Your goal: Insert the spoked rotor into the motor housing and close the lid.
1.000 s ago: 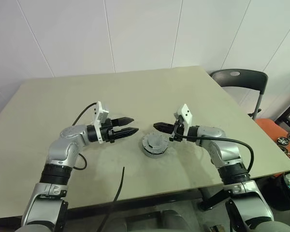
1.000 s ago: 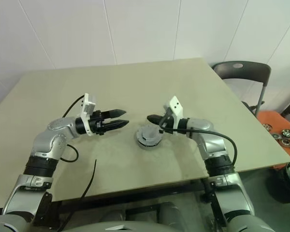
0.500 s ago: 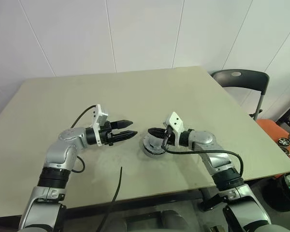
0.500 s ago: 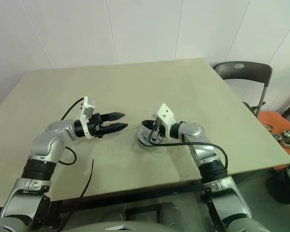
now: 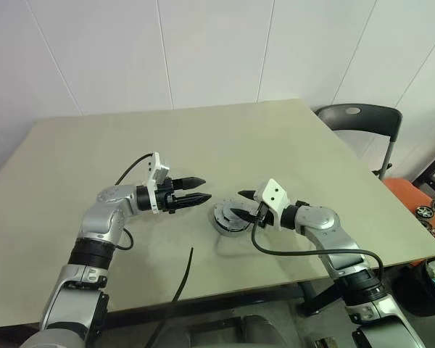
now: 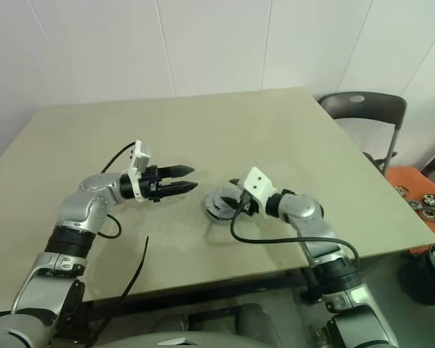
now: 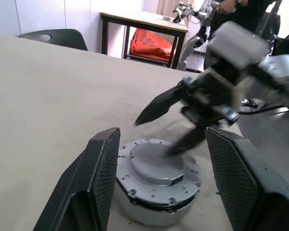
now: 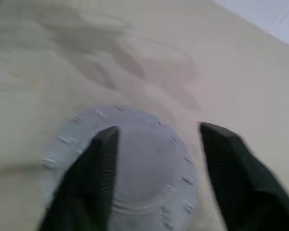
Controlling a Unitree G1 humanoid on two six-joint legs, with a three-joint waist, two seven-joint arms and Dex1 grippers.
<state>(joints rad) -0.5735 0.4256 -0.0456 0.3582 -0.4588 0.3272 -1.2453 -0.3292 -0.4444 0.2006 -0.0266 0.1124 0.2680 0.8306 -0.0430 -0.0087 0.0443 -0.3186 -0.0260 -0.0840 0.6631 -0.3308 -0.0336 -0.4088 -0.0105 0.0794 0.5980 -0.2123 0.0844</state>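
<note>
Closed motor housing (image 7: 156, 185) shows screw heads; no writing can be read

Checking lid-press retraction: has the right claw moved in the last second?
Yes. The right claw has dropped from beside the round grey metal motor housing to just over its right edge, and its jaws, shut a second ago, now stand apart.

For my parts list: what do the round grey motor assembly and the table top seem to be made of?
The round grey motor housing with its closed lid looks like matt cast or machined metal: even silver-grey, with small screw heads around the rim. The beige table top looks like smooth laminate, though its dull, uniform surface leaves this open.
</note>
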